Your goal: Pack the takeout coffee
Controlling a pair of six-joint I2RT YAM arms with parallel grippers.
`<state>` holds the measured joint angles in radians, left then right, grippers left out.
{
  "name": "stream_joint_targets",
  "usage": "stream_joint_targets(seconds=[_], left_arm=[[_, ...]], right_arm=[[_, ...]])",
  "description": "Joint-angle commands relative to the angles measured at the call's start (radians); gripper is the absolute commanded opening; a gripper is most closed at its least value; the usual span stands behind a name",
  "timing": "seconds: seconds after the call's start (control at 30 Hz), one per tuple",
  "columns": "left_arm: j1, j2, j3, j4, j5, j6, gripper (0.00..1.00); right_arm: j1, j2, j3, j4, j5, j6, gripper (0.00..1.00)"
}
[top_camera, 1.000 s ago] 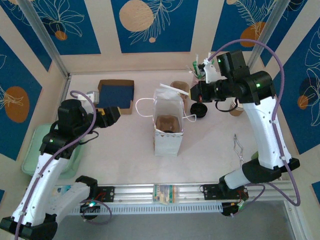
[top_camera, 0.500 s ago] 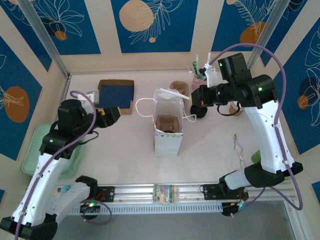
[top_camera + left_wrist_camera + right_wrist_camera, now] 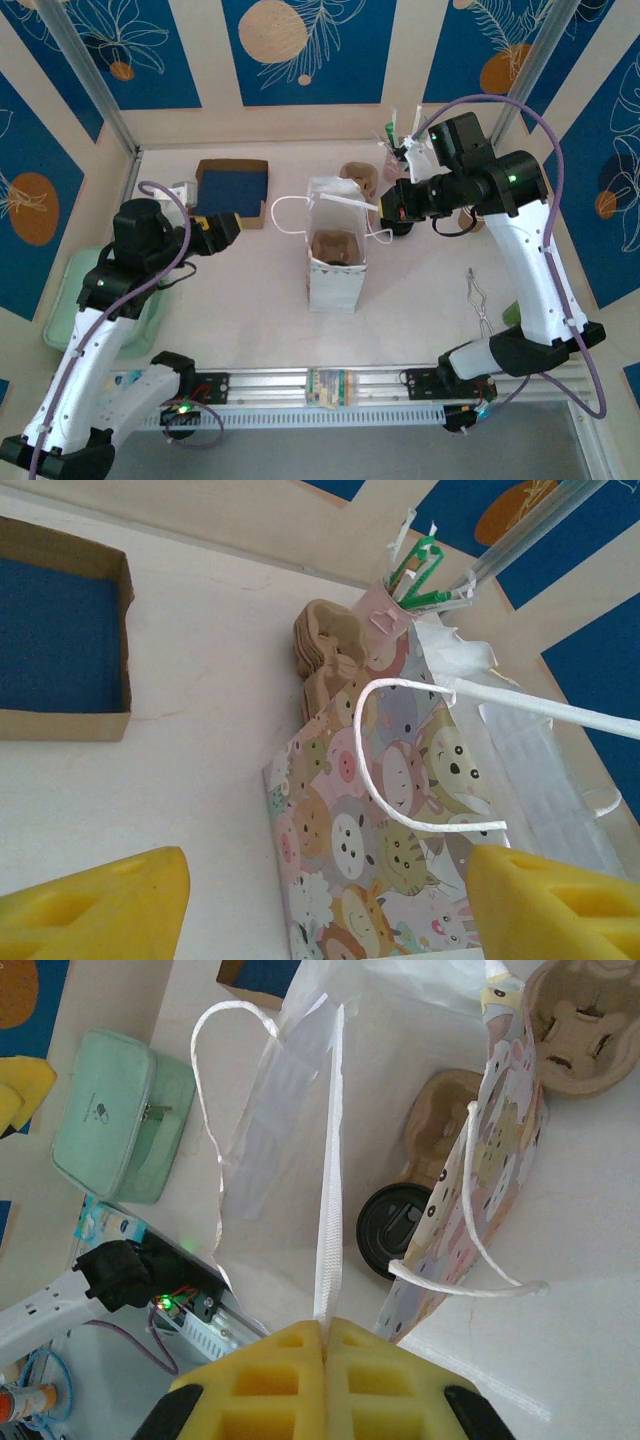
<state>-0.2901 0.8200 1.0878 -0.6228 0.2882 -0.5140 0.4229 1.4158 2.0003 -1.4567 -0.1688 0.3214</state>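
Pale tabletop [image 3: 250, 300], blue leaf panels [image 3: 300, 60] behind | right gripper [image 3: 325, 1335] pinched on white bag [image 3: 335, 285] handle [image 3: 332, 1160], drawn nearer and taut since a second ago, mouth held wide | takeout coffee [image 3: 393, 1232] apparently already inside, lid up | left gripper [image 3: 225, 230] spread, empty, beside bag | pulp carriers [image 3: 325, 650], blue box [image 3: 232, 187] behind; taut handle crosses far rim.

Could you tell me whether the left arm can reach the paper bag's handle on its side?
Probably yes: the left end effector is open and faces that handle, with nothing between them; the right end effector holds a white strip on the bag.
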Motion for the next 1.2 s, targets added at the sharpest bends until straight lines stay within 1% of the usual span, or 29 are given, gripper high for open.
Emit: stream_joint_targets(seconds=[0.0,0.3,0.53,0.93,1.17], left_arm=[[-0.005,-0.004,0.025,-0.006,0.023,0.026,0.73],[-0.005,-0.004,0.027,-0.011,0.015,0.032,0.74],[-0.005,-0.002,0.02,-0.006,0.014,0.034,0.74],[-0.006,-0.014,0.015,-0.024,0.0,0.043,0.74],[-0.006,-0.013,0.007,-0.025,-0.003,0.049,0.74]], right_arm=[[0.009,0.009,-0.006,-0.03,-0.02,0.019,0.0],[0.025,0.085,0.056,-0.078,0.036,0.056,0.0],[0.057,0.14,0.107,-0.112,0.119,0.085,0.0],[0.121,0.28,0.288,-0.21,0.253,0.105,0.0],[0.148,0.356,0.388,-0.242,0.28,0.11,0.0]])
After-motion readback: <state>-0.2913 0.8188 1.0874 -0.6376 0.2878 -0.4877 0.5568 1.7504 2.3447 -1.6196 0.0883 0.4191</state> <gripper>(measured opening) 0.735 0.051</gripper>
